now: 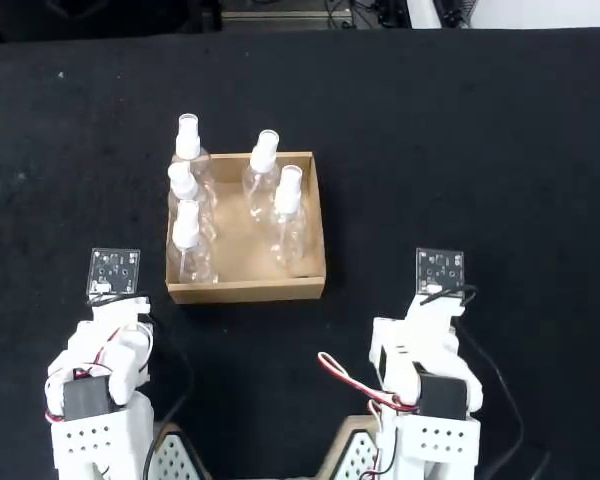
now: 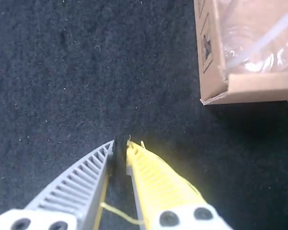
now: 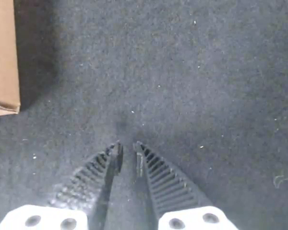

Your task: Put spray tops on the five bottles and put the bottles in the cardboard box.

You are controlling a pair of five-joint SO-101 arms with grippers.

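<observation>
The cardboard box [image 1: 246, 290] sits on the black table with several clear bottles standing in it, each with a white spray top: three along its left side [image 1: 186, 228] and two at its right [image 1: 287, 195]. My left gripper [image 2: 120, 144] is shut and holds nothing. It hovers over bare cloth just short of the box's near left corner [image 2: 245, 88], where a clear bottle [image 2: 254, 33] shows inside. My right gripper [image 3: 127, 147] is also shut with nothing in it, off the box's near right corner [image 3: 2, 57].
Both arms sit folded back at the near table edge, the left arm [image 1: 105, 360] and the right arm [image 1: 425, 360], each with a square circuit board on top. Black cloth [image 1: 460, 150] covers the table around the box.
</observation>
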